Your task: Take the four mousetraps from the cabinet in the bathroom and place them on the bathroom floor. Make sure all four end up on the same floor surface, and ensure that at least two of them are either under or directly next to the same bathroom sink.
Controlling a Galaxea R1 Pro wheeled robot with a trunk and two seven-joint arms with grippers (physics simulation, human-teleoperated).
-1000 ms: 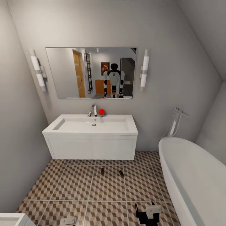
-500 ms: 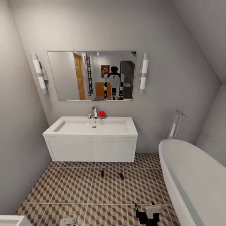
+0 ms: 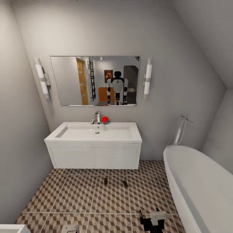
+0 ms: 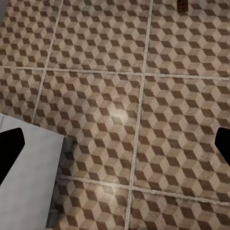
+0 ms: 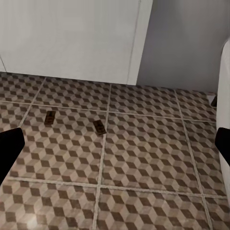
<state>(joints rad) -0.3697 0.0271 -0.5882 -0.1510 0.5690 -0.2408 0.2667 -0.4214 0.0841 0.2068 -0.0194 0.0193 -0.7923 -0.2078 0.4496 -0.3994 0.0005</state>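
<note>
Two mousetraps [image 3: 105, 181] [image 3: 125, 183] lie on the cube-patterned bathroom floor [image 3: 77, 197], just in front of the white bathroom sink [image 3: 94, 132] on its vanity. The right wrist view shows the same mousetraps [image 5: 49, 117] [image 5: 99, 127] lying ahead of the vanity front [image 5: 72, 38]. My right gripper [image 3: 152, 221] hangs low over the tiles, open and empty, with its fingertips [image 5: 9, 148] far apart. My left gripper [image 3: 70, 229] is open too, above bare floor [image 4: 120, 115], with one mousetrap [image 4: 182, 5] far ahead. The cabinet is in view.
A white oval bathtub [image 3: 197, 184] fills the right side. A low white unit [image 3: 9, 229] sits at the lower left corner, close under my left gripper [image 4: 115, 148]. A mirror [image 3: 95, 81] above the sink reflects my body. Grey walls close in left and right.
The whole picture has shifted: mirror, sink and mousetraps sit lower and look slightly smaller, so the camera has drawn back. Both grippers keep their places in the view.
</note>
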